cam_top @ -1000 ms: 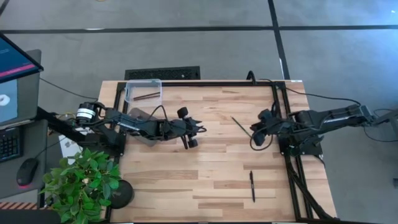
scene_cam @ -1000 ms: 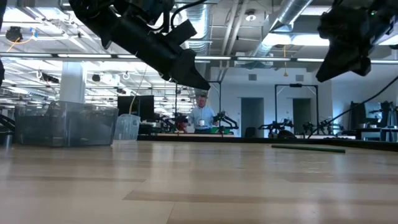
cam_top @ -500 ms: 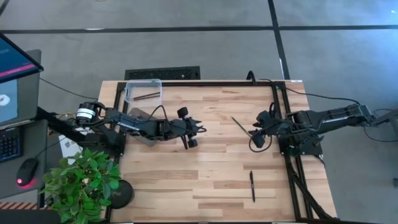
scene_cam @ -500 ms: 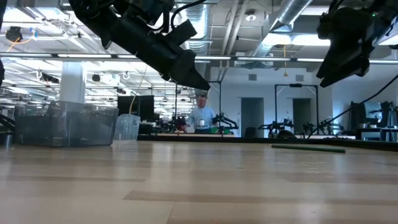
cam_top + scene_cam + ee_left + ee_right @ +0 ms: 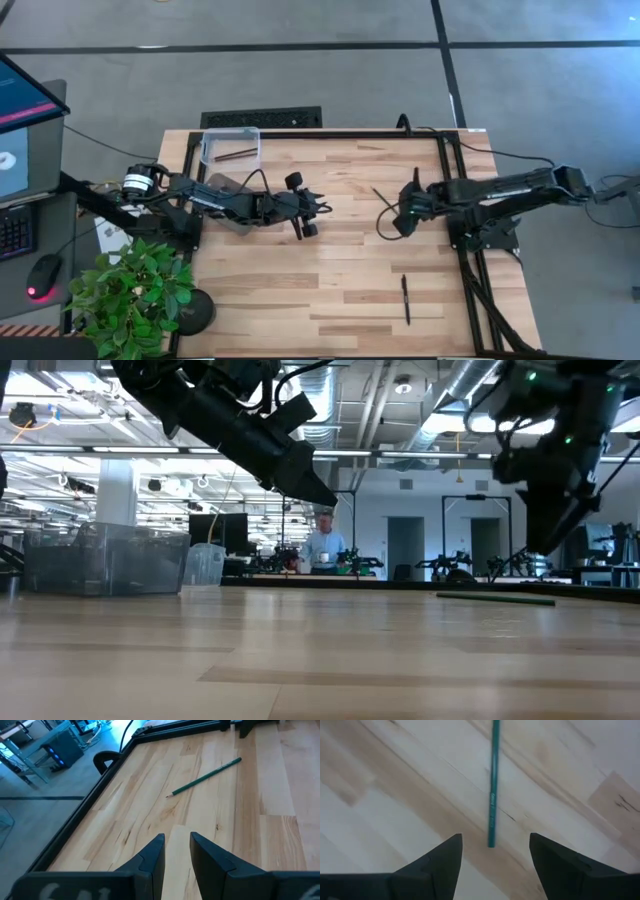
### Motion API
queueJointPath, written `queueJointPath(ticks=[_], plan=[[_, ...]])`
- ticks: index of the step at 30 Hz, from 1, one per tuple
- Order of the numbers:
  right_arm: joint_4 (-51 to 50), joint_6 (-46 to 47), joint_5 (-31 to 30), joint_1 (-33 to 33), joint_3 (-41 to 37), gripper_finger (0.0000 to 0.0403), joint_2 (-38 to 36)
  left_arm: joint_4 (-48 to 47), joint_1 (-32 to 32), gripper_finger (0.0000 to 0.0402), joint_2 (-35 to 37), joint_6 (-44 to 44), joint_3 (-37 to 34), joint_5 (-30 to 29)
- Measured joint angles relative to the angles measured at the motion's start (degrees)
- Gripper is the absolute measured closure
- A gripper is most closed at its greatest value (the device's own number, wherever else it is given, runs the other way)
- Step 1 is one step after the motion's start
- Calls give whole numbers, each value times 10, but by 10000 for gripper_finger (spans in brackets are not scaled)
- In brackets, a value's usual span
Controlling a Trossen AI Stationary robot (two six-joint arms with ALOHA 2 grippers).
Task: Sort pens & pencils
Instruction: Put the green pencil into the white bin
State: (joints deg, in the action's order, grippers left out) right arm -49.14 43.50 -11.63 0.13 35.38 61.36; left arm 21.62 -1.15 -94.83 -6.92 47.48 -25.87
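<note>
Seen from above, my right hand (image 5: 401, 213) hangs over the wooden surface (image 5: 340, 290), at the near end of a thin pencil (image 5: 384, 199). My left hand (image 5: 318, 209) waits mid-surface. One black pen (image 5: 406, 299) lies alone nearer the front edge; a clear bin (image 5: 231, 146) at the back left corner holds two brownish sticks (image 5: 236, 154).

At surface level, the pencil (image 5: 495, 598) lies flat on the far right, my right hand (image 5: 545, 530) above it. A person (image 5: 322, 546) stands in the room behind.

From my left wrist: fingers (image 5: 152, 857) narrowly parted, nothing between them, green pencil (image 5: 204, 778) well ahead.

From my right wrist: fingers (image 5: 442, 855) spread wide, empty, the pencil (image 5: 493, 785) on the wood, its end between them.
</note>
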Motion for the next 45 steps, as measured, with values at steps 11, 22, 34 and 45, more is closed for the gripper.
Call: queueJointPath(ticks=[11, 22, 34, 45], plan=[[58, -101, 93, -84, 0, 148, 77, -13, 0, 319, 0, 1, 0, 1], [55, -125, 109, -119, 0, 148, 153, -34, 0, 319, 0, 6, 0, 1], [73, -168, 144, -118, 5, 151, 233, -35, 0, 319, 0, 8, 0, 3], [86, -185, 144, -118, 0, 235, 217, -43, 0, 319, 0, 20, 0, 3]])
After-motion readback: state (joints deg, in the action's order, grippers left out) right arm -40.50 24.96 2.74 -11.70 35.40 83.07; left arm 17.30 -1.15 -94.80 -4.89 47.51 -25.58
